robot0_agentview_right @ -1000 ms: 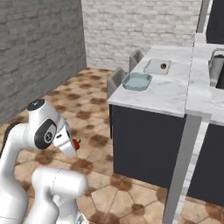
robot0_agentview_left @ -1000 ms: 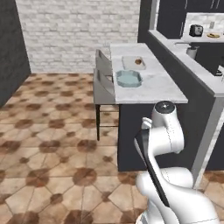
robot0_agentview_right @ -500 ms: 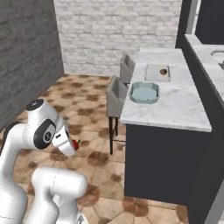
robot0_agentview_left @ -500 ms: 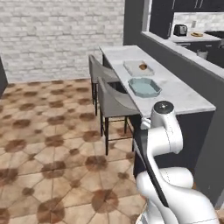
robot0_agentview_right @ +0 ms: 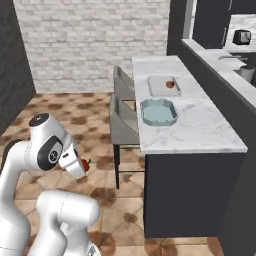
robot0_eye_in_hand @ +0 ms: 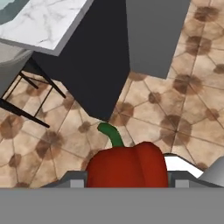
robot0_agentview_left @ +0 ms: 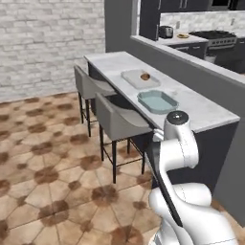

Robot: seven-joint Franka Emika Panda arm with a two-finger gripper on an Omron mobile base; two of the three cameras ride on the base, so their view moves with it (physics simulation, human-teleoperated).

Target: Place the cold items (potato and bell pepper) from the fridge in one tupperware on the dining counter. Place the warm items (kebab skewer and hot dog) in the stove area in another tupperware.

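One bell pepper (robot0_eye_in_hand: pixel 127 165), one potato (robot0_agentview_right: pixel 170 84), two tupperwares.

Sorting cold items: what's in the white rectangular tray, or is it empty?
Not empty: the potato lies in the white tray on the dining counter.

This is a home kitchen with a dining bar. A long marble dining counter (robot0_agentview_left: pixel 191 103) has 2 grey bar stools (robot0_agentview_left: pixel 117 122) tucked beside it, over a brown tiled floor (robot0_agentview_left: pixel 43 158). Behind stand a whitewashed brick wall (robot0_agentview_right: pixel 95 42), dark cabinets (robot0_agentview_left: pixel 158 14), a toaster (robot0_agentview_left: pixel 165 31) and a stove (robot0_agentview_left: pixel 217 36).
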